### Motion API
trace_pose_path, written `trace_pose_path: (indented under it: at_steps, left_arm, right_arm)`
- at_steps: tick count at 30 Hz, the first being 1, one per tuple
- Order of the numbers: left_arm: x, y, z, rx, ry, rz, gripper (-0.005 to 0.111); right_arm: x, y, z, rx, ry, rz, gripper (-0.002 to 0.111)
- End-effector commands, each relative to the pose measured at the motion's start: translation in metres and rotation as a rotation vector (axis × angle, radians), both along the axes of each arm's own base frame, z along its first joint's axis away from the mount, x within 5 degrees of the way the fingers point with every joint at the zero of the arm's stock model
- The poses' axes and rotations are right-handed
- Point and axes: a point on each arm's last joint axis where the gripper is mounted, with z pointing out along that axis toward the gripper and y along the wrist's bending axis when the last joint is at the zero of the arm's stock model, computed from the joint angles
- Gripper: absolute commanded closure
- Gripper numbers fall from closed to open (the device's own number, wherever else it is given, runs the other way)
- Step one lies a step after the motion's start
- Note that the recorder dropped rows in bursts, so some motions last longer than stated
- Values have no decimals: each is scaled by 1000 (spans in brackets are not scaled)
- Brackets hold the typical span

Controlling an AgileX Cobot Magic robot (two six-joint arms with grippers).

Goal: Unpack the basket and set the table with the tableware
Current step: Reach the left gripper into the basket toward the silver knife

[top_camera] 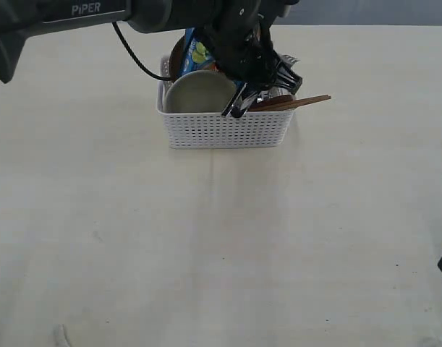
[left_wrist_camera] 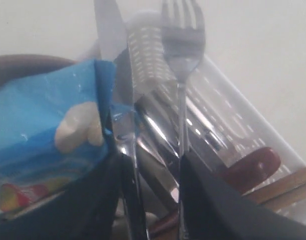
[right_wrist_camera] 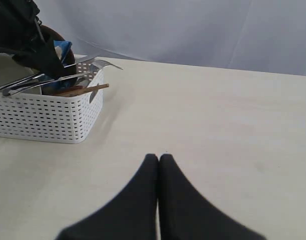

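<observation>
Left gripper [left_wrist_camera: 153, 160] is partly open at the white basket [top_camera: 228, 130], with the steel knife [left_wrist_camera: 110, 60] and fork [left_wrist_camera: 182, 45] sitting between its fingers. Right gripper [right_wrist_camera: 159, 160] is pinched shut over the table [right_wrist_camera: 233, 130].

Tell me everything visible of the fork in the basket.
The fork is shiny steel, with four tines and a slim handle. It lies tilted in the white basket, tines poking over its rim, beside the knife. Its handle runs between the left end effector's open fingers, close against one; contact is unclear.
</observation>
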Motion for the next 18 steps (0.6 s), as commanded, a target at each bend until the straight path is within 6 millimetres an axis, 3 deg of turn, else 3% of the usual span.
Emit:
trace_pose_path:
  at_steps: [1, 14, 18]
  left_arm:
    - [5, 1, -7, 5, -3, 12, 71]
    - [6, 4, -7, 21, -11, 52, 77]
    - [5, 5, -7, 29, 1, 55, 92]
  right_arm:
    - [0, 0, 0, 3, -8, 2, 109]
    - [0, 0, 0, 3, -8, 2, 109]
    - [0, 0, 0, 3, -8, 2, 109]
